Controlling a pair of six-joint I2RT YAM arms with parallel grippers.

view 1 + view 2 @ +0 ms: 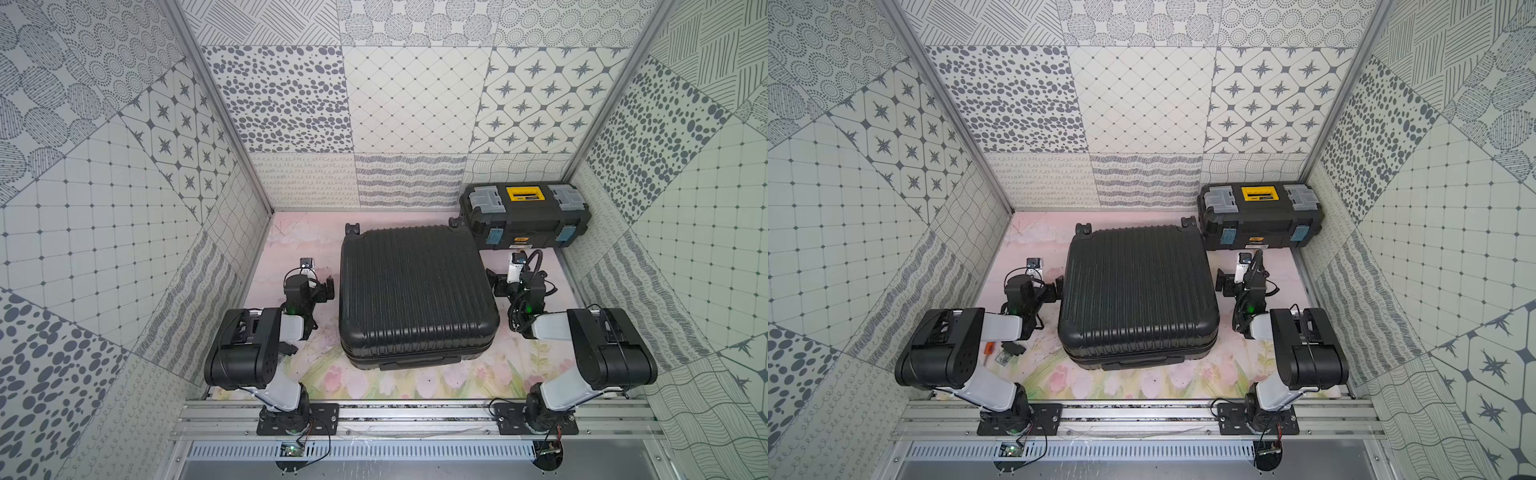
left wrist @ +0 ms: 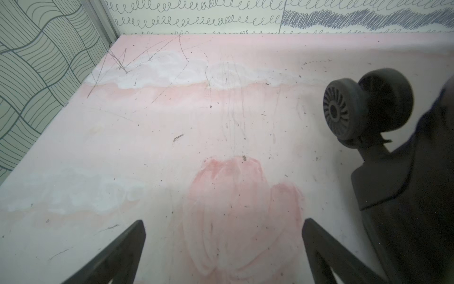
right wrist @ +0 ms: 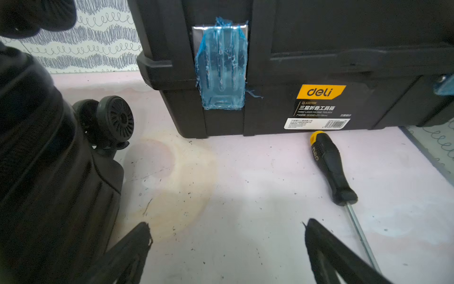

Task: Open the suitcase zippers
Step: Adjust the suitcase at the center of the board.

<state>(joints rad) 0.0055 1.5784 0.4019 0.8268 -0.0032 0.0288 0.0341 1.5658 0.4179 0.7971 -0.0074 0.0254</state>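
Observation:
The black ribbed suitcase (image 1: 415, 291) (image 1: 1138, 291) lies flat and closed in the middle of the floral mat, wheels toward the back wall. Its zippers run as a thin dark seam (image 1: 419, 353) along the near side; no pull is discernible. My left gripper (image 1: 327, 288) (image 2: 223, 223) hovers low beside the case's left side, open and holding nothing, near a rear wheel (image 2: 366, 108). My right gripper (image 1: 493, 277) (image 3: 227, 225) is beside the right side (image 3: 49, 172), also open with nothing in it, over bare mat.
A black toolbox (image 1: 525, 220) (image 3: 294, 61) with a yellow handle stands at the back right, just to the right of the suitcase's right rear wheel (image 3: 115, 120). A black-and-yellow screwdriver (image 3: 329, 167) lies before it. Small tools (image 1: 1005, 353) lie under the left arm. Patterned walls enclose three sides.

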